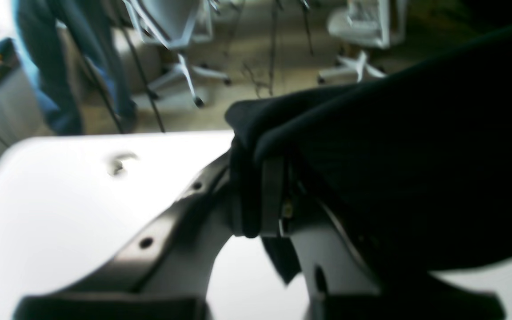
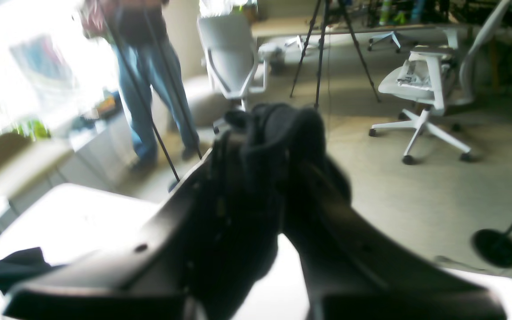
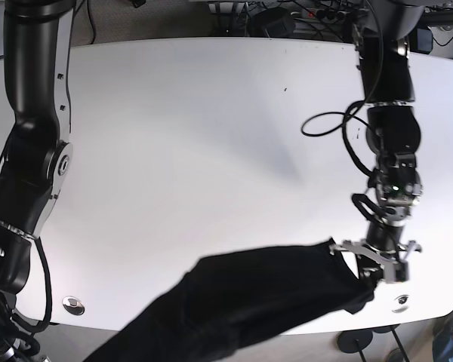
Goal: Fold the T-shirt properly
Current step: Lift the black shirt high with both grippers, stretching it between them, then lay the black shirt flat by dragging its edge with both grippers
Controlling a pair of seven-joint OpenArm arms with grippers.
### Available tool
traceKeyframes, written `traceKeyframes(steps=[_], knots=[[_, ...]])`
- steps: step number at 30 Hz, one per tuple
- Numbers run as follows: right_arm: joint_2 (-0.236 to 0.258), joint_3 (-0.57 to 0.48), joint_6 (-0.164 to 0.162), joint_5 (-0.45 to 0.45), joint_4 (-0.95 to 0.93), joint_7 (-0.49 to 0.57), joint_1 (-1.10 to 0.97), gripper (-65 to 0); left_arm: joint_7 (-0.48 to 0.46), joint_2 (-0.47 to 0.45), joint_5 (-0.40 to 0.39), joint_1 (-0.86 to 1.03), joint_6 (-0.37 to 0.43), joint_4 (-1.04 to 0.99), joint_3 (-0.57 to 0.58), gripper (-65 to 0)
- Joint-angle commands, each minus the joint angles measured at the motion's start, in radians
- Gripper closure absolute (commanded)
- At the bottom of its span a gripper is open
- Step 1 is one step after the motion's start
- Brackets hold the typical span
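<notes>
the black t-shirt is held up in the air between the two pincers, above the white table, bunched in a long diagonal band. at its low left end the right pincer is clamped on a wad of cloth, out of the base view. at the right, the left pincer grips the other end. the risk, i judge: bunched fabric slipping or folding crooked, since nothing lies flat.
</notes>
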Motion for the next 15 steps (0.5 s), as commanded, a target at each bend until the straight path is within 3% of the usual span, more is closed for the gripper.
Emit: traceKeyframes(steps=[1,3,7,11,15], knots=[[0.008,0.001,-0.017,0.016,-0.057,0.081,0.09,-2.1,-0.026,-0.082,-0.062,-0.077,-0.008,-0.01,-0.041,-0.7],[0.007,0.001,-0.037,0.016,-0.12,0.107,0.115,-2.1,-0.026,-0.168,-0.12,-0.123,-0.008,-0.041,-0.07,-0.7],[0.005,0.009,-0.04,0.026,-0.122,0.116,0.064,-2.1,-0.026,-0.269,-0.221,-0.146,-0.008,-0.069,-0.074,-0.7],[0.002,0.012,-0.072,0.028,0.042,0.115,-0.139,-2.1,-0.026,-0.283,-0.246,-0.04,-0.01,-0.059,-0.074,-0.6],[-0.036,0.063,-0.074,0.028,0.236,0.115,-0.473,-2.1,-0.034,-0.264,-0.252,0.142,-0.01,-0.044,-0.075,-0.6]])
